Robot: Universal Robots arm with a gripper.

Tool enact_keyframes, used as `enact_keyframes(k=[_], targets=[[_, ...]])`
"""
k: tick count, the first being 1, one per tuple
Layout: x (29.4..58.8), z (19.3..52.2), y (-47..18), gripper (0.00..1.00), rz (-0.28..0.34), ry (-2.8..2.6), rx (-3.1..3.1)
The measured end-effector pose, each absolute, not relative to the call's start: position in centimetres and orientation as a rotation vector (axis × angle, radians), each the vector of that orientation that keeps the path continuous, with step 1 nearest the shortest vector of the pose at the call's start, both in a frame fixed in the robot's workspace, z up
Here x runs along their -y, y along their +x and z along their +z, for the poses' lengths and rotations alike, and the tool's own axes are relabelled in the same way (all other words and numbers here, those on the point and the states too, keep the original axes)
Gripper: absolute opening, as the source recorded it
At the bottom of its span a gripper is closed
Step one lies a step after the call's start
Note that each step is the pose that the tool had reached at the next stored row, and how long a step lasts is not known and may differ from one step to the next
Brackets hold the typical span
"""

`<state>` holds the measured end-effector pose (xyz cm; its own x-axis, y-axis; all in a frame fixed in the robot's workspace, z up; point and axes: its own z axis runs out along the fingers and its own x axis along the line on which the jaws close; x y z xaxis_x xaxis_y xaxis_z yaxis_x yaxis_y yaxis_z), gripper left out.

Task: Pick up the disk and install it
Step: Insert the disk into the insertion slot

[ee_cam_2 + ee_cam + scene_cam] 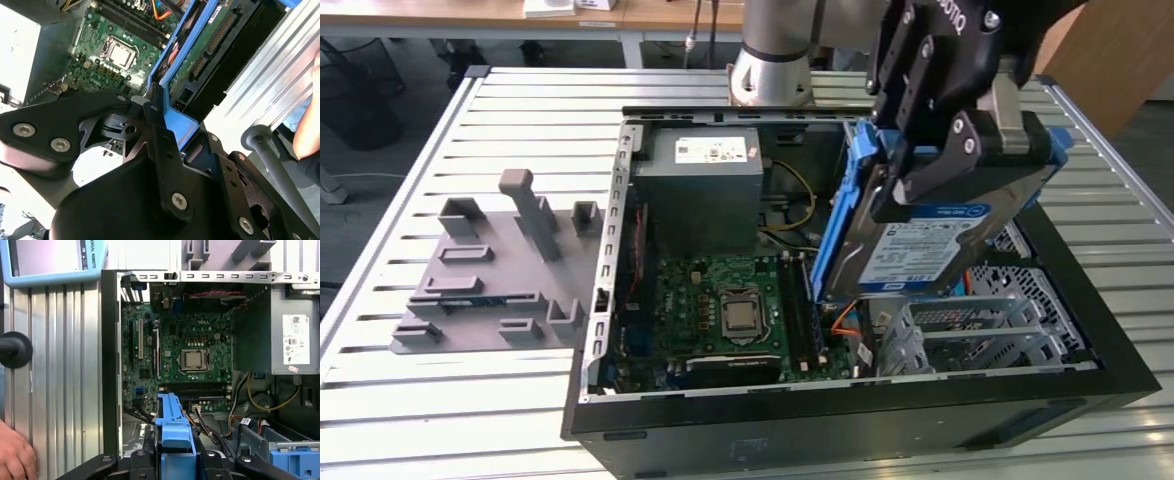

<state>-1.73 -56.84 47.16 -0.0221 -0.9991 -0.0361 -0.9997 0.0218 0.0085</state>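
The black two-finger gripper (967, 160) was clamped on the flat silver-grey metal hard disk (927, 250) with its white-and-blue label and blue plastic side rails, holding it tilted on edge over the open black desktop computer case (854, 415). The pick-up looked done; the step in hand was, I judged, bringing the disk to its slot. Just below the gripper lay the perforated silver metal drive cage (987, 330), with the green motherboard (734, 300) and grey power-supply box (700, 190) off to one side. Seating the disk would call for levelling it and lining its rails up with the cage. A person's hand (15, 455) lay on the ribbed aluminium table (60, 365) beside the case
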Motion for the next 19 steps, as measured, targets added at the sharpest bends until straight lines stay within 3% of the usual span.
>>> enact_keyframes(k=[19], targets=[[58.1,46.6,0.9,0.36,0.05,-2.183,-2.232]])
